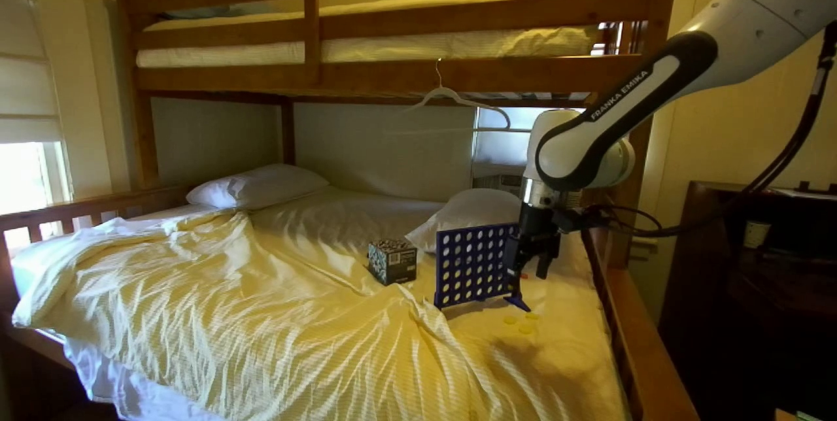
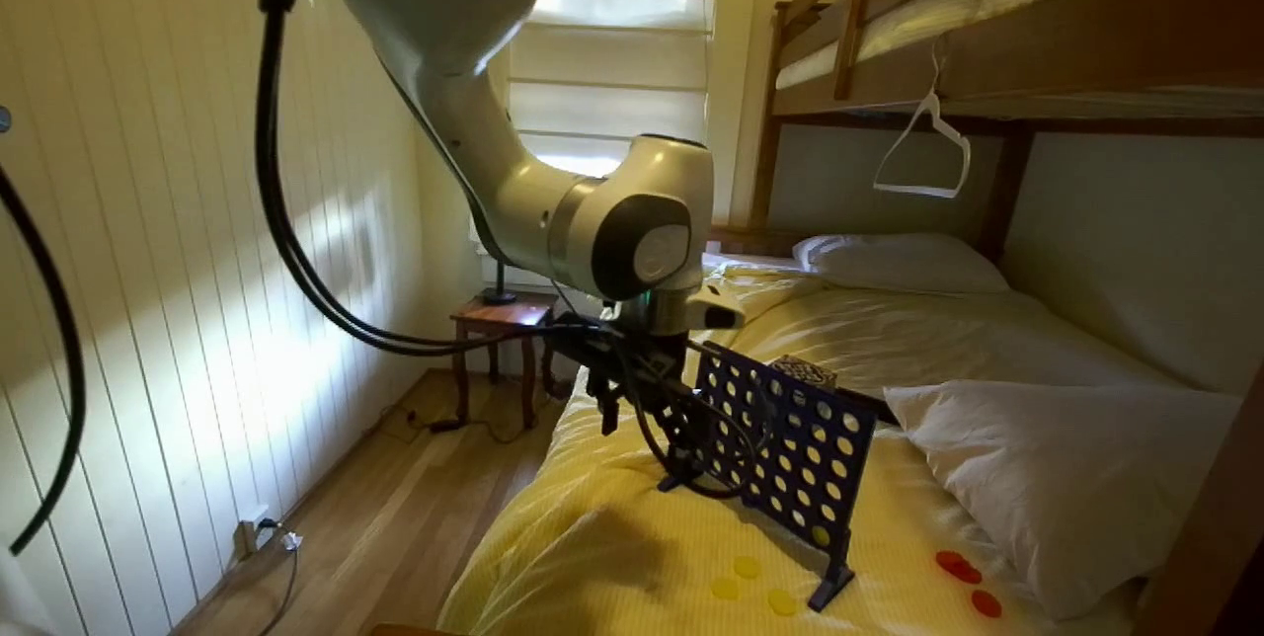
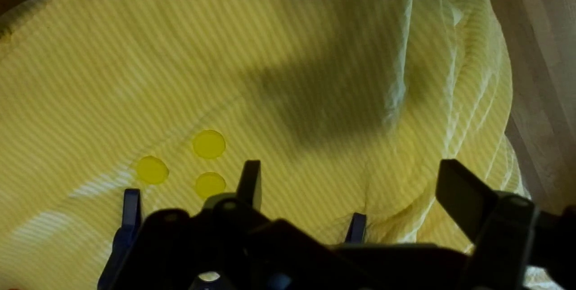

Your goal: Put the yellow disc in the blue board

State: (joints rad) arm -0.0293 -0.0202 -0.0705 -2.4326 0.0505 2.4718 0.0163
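On the yellow bedspread (image 3: 157, 69), three yellow discs (image 3: 209, 144) lie flat in a loose cluster, the left one in the wrist view just off a foot (image 3: 130, 218) of the blue board (image 1: 475, 268). Board stands upright. Gripper (image 3: 351, 162) has its fingers spread wide, nothing held; it hangs above the bedding beside the board, touching or not I can't tell.

Discs look like thin, stiff plastic: probably light, a bit slick, hard to break. Best hold is a pinch across the rim, fingertips pressed slightly into the soft bedding to catch the edge; too hard and the disc may skid or flip. It'd then need turning on edge for the top of the board. Board likely light too, on soft footing, so a knock could topple it.

Edges: bed rail (image 1: 644, 349) runs along one side; floor (image 3: 540, 110) shows past the bedspread at the wrist view's right, well apart from the discs. Red discs (image 2: 958, 567) and a pillow (image 2: 1066, 488) sit across the board from the yellow ones. Roomiest approach seems to be from the wrist view's upper left, away from the board.
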